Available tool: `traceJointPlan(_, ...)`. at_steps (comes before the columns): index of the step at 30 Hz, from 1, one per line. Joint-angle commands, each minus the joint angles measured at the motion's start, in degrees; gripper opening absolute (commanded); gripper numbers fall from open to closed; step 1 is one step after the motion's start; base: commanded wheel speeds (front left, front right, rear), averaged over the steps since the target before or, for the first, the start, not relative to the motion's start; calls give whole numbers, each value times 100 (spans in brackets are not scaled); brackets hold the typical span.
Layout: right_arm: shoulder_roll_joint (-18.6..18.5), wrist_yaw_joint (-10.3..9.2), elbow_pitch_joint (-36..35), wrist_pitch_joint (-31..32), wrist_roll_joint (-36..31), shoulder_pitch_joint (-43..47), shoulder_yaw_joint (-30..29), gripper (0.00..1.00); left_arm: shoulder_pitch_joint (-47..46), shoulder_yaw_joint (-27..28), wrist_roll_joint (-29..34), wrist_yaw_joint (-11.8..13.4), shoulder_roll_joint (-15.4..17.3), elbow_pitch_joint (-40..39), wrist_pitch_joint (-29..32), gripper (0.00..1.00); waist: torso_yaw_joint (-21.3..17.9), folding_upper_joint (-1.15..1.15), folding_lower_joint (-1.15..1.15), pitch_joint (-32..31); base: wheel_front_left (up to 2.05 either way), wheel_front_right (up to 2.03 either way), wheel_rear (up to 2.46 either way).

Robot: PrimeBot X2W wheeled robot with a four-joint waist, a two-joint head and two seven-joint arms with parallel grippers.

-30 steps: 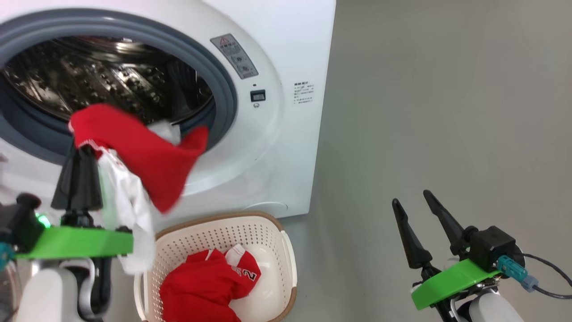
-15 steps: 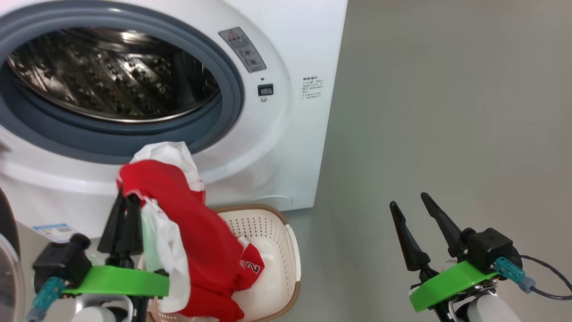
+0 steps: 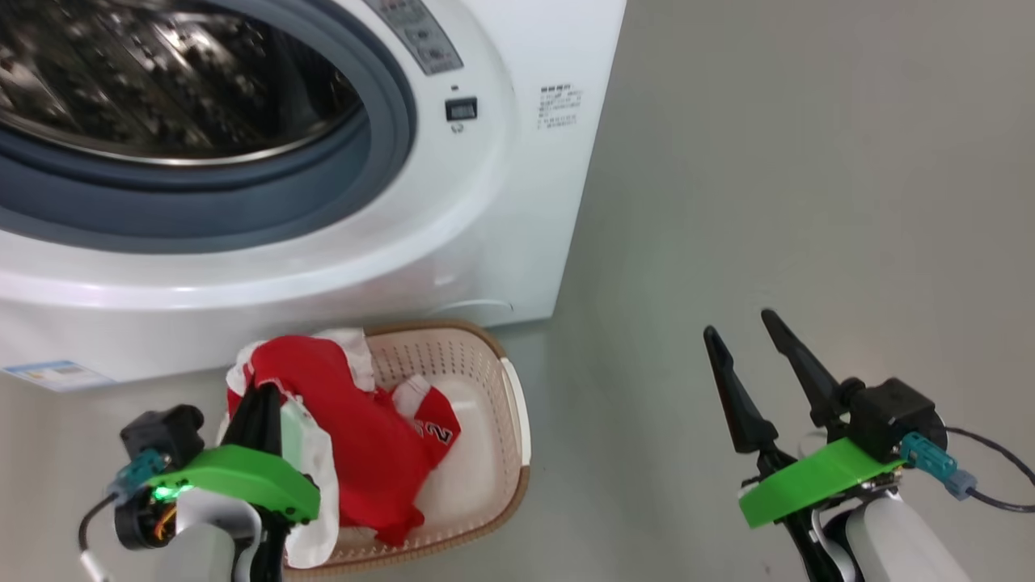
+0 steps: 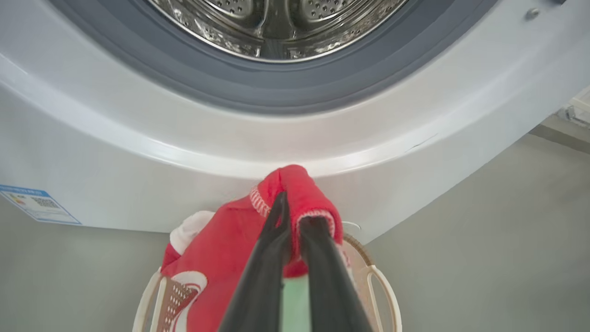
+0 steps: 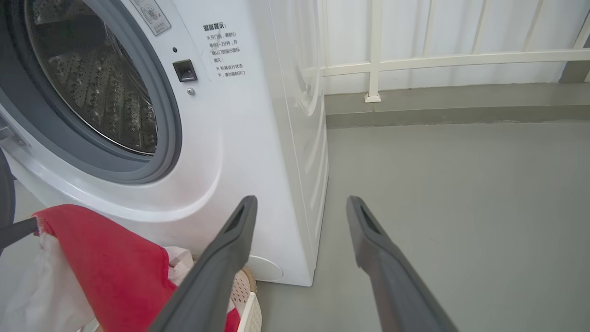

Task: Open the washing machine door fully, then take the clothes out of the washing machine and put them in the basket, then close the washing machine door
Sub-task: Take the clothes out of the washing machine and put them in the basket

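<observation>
Fingers [image 4: 269, 249] of left gripper [image 4: 295, 214] clenched on red clothes [image 3: 364, 436], draped over basket [image 3: 514, 396] in front of washing machine [image 3: 485, 242]. Off to the side, right gripper [image 3: 738, 323] spread wide, holding nothing, above grey floor [image 3: 808, 162]. Basket's near end hidden under fabric; drum [image 3: 162, 81] cut off at top of head view.

washing machine [image 3: 501, 210]: 1
basket [image 3: 517, 404]: 1
clothes [image 3: 364, 436]: 2 red pcs approx.; they overlap, hard to split
hands: 2, i.e. left hand [image 4: 295, 212] + right hand [image 3: 738, 322]
fingers [image 3: 728, 388]: 2 per hand
blue sticker [image 3: 52, 374]: 1
grey label [image 3: 412, 32]: 1
text block [image 3: 558, 105]: 1
</observation>
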Motion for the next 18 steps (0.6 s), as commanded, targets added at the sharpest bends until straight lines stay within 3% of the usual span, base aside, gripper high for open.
traceJointPlan(1, -36, 35, -149, -37, 116, -156, 146, 100, -269, 130, -146, -49, 82, 249, -36, 0, -92, 0, 0, 297, 0, 0, 0)
traceJointPlan(10, -31, 35, -183, -37, 164, -373, 255, 100, -1146, -207, -426, -85, 138, 2183, 469, 0, -283, 0, 0, 753, 0, 0, 0)
traceJointPlan(18, -11, 35, -201, -37, 191, -546, 309, 100, -1554, -172, -713, -87, 192, 2995, 921, 0, -484, 0, 0, 1034, 0, 0, 0)
